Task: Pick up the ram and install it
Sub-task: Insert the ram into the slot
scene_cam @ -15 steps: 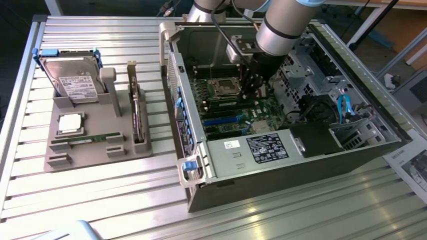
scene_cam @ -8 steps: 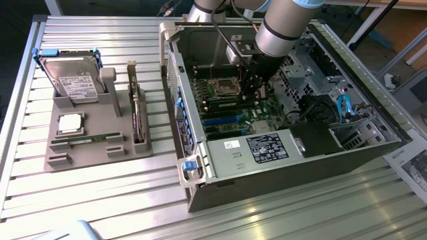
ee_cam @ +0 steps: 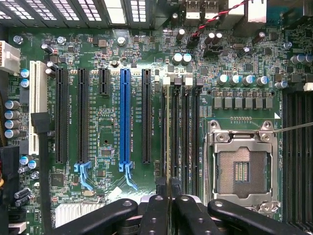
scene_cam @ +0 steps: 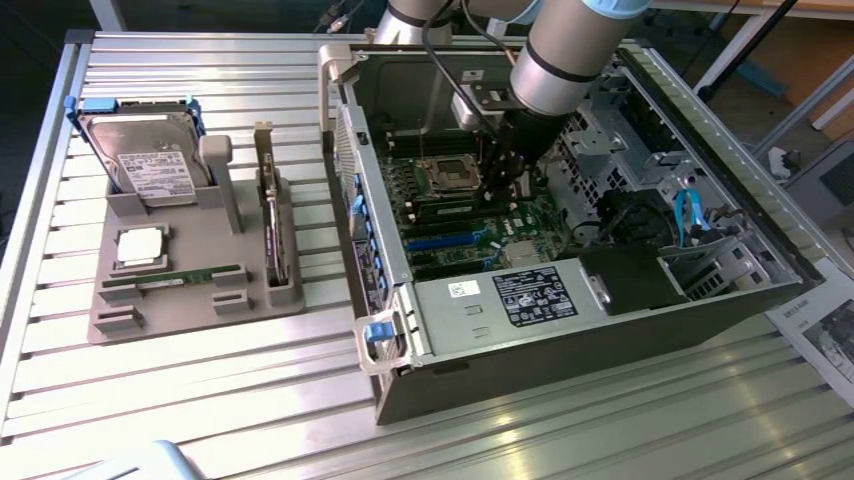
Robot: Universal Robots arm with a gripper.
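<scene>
A: Black fingers (ee_cam: 155, 211), item one: do we log the gripper (ee_cam: 169, 199) as clamped?

B: We do. Jaws closed on the ram (ee_cam: 168, 142), seen edge-on, standing along a memory slot just beside the open processor socket (ee_cam: 242, 169). Whether it is seated, we cannot tell.

A: Outward?

B: Blue expansion slot (ee_cam: 125, 117) nearby. The open computer case (scene_cam: 601, 350) around it. Well apart, a grey holder (scene_cam: 200, 300) with another green stick (scene_cam: 174, 278) and a hard drive (scene_cam: 147, 160).
</scene>
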